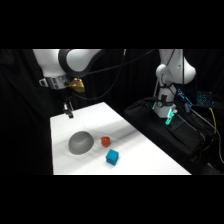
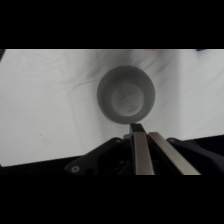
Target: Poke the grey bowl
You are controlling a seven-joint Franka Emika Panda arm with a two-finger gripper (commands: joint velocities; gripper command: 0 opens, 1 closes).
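With fingers (image 2: 141, 150) pressed together, lower them straight onto the matte grey dome-shaped bowl (image 1: 80, 142) at twelve o'clock in the wrist view, touching lightly.

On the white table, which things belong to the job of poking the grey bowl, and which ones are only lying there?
Belong to the job:
- the grey bowl, upside down on the table
- the gripper, above the table's far corner, apart from the bowl

Only lying there:
- the small red-orange object, beside the bowl
- the blue cube, nearer the front edge
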